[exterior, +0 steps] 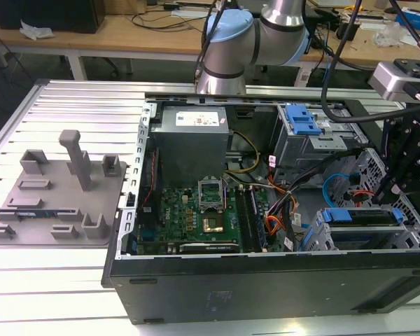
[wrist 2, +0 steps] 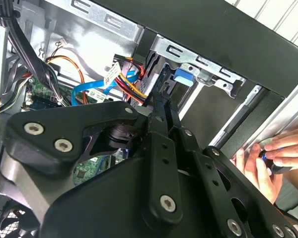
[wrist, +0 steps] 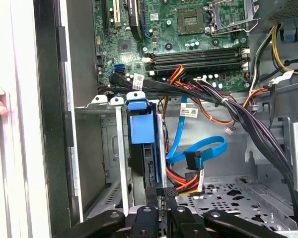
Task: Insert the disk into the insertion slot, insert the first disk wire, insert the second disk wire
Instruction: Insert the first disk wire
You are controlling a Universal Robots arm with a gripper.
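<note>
Blue plastic of its carrier marks the disk point(wrist: 141, 128), which sits inside the insertion slot point(wrist: 114, 148), the grey sheet-metal cage against the case wall. In the exterior view that cage lies at the exterior view's right, under my black linkage. My gripper point(wrist: 162, 201) is just behind the disk's rear end. Its fingers are drawn nearly together, pinching the black plug of the first disk wire point(wrist: 183, 182), a bundle of red, yellow and orange strands. Whether the plug touches the disk's rear edge or stops just short of it, I cannot tell. Just beside it the second disk wire point(wrist: 201, 146), a light-blue flat cable, curls in a loop with its dark plug hanging free, apart from the disk. Beyond the cage lies the green motherboard point(wrist: 188, 34), crossed by thick black cables. A person's hands are out beyond the case wall, over the slatted table.
</note>
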